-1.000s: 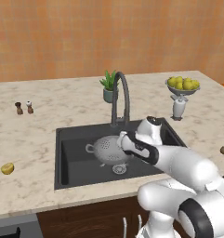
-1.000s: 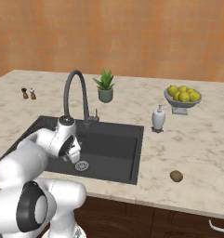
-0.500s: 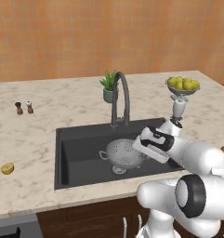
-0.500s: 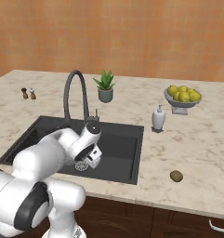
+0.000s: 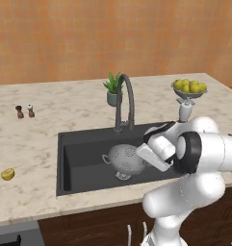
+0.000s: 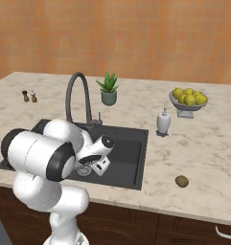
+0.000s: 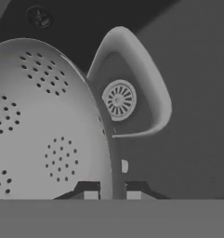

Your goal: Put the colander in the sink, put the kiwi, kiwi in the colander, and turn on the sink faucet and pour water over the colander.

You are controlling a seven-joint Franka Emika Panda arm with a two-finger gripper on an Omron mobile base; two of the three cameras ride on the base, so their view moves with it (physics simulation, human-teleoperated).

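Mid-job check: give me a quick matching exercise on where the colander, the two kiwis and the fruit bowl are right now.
Things:
1. colander
2. yellow kiwi
3. brown kiwi
4. fruit bowl

Places:
A. on the counter near its front edge, right of the sink
B. at the back right of the counter, holding lemons
C. over the sink basin, its rim between the pincer tips
D. on the counter left of the sink

Pairs: 1-C, 2-D, 3-A, 4-B

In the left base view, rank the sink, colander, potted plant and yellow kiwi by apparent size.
1. sink
2. colander
3. potted plant, though it stands farther from the camera, so the gap may mislead
4. yellow kiwi
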